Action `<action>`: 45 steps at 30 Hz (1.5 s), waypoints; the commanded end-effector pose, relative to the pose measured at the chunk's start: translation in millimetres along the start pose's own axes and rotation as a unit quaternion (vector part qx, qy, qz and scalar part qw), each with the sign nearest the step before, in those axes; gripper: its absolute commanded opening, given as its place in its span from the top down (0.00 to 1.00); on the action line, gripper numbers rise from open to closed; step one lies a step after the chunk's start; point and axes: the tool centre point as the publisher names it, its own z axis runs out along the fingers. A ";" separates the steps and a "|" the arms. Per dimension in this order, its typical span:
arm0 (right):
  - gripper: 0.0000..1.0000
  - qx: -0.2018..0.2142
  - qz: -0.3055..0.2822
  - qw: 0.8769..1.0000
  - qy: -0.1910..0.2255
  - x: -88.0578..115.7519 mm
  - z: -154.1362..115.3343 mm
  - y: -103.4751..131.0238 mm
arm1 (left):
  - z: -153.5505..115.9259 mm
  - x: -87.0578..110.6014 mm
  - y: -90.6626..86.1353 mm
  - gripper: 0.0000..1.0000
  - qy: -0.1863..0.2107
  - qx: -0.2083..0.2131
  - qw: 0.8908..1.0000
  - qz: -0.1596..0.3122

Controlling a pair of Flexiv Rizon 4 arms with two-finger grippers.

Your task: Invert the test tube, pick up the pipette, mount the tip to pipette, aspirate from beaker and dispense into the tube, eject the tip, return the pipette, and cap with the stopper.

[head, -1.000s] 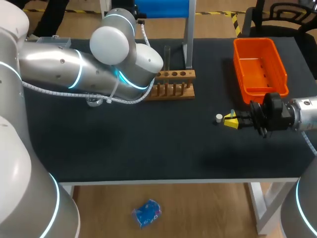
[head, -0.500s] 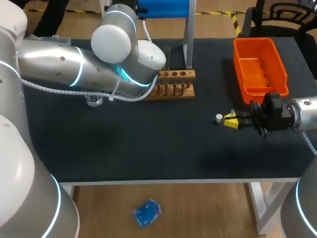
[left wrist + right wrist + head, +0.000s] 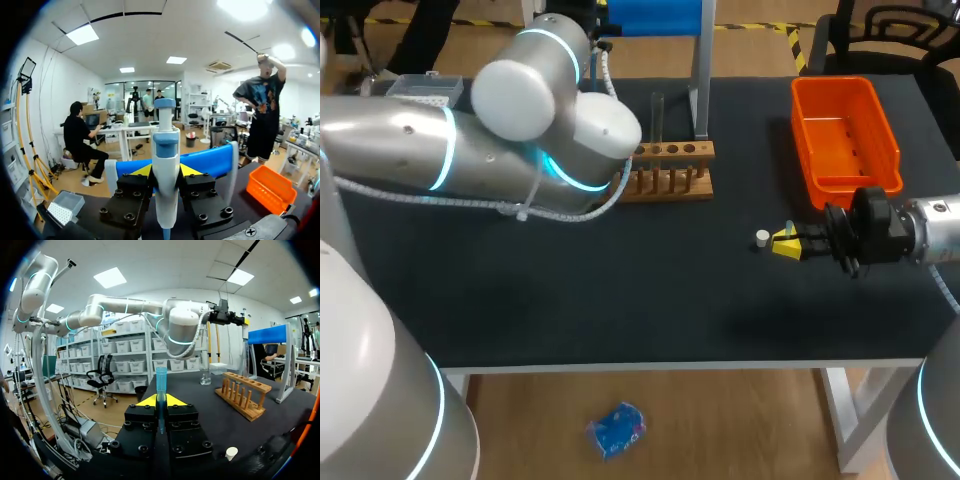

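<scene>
The left gripper (image 3: 166,171) is pinching the pipette (image 3: 165,150) from both sides. The pipette is standing upright between the fingers, and its blue and white top is sticking up. The left arm (image 3: 470,150) is hanging over the far left part of the table (image 3: 620,300), just left of the wooden rack (image 3: 670,170). The beaker (image 3: 205,376) is standing under that arm, left of the rack. The right gripper (image 3: 160,401) is pinching a blue pipette tip, which is standing upright between its yellow tips. This gripper is sitting low on the right side, near the orange bin (image 3: 845,135). The white stopper (image 3: 762,238) is lying on the table just left of it. A tip box (image 3: 425,88) is sitting in the far left corner.
</scene>
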 end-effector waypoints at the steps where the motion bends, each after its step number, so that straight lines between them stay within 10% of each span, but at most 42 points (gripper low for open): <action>1: 1.00 0.001 0.000 1.000 0.000 0.5 -0.1 0.5 | -74.0 -1.8 -12.0 1.00 0.158 -0.023 0.987 -0.001; 12: 1.00 0.001 0.000 1.000 0.000 0.5 -0.1 0.5 | -159.0 46.1 -13.3 1.00 0.328 -0.026 0.944 0.029; 27: 1.00 0.001 0.000 1.000 0.000 0.5 -0.1 0.5 | -243.1 118.6 -8.5 1.00 0.400 0.037 0.915 0.028; 37: 1.00 0.001 0.000 1.000 0.000 0.5 -0.1 0.5 | -260.9 161.8 -5.6 1.00 0.486 0.052 0.871 0.051; 45: 1.00 0.001 0.000 1.000 0.000 0.5 -0.1 0.5 | -258.6 174.0 -6.3 1.00 0.452 0.044 0.889 0.051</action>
